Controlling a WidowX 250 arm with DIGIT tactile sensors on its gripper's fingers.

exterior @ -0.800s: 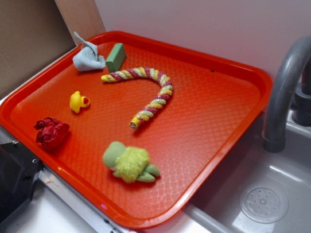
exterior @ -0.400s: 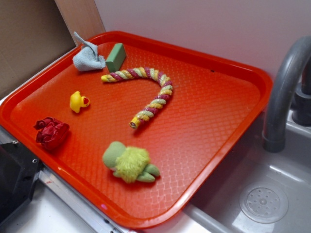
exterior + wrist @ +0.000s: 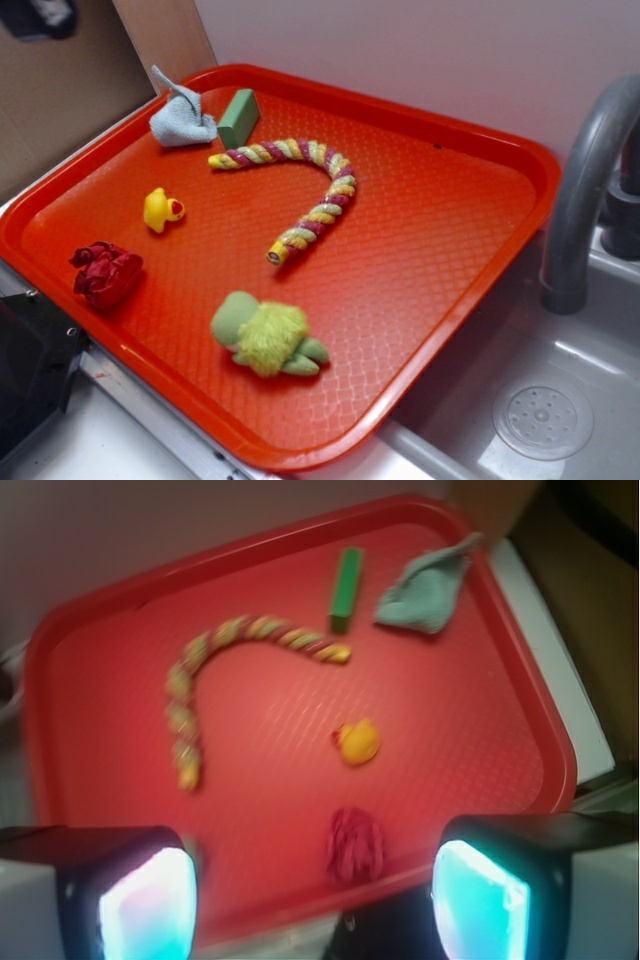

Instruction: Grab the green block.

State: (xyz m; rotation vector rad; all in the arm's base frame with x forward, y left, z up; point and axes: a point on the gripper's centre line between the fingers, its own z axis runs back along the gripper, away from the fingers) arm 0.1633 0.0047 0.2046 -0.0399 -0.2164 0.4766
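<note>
gripper (image 3: 315, 900) spread wide, nothing held, high above red tray (image 3: 90, 630). green block (image 3: 346, 582) lies at tray's 12 o'clock in wrist view, just beside grey cloth (image 3: 425, 585), near rope toy (image 3: 230, 650). yellow duck (image 3: 358, 743) mid-tray.

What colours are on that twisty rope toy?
The rope toy has twisted stripes of yellow, pale green and dark pink-red. The exterior view shows it best.

green block (image 3: 238, 117) (image 3: 346, 583), matte rectangular bar (muted green), lying flat, tray's far corner, untouched
</note>
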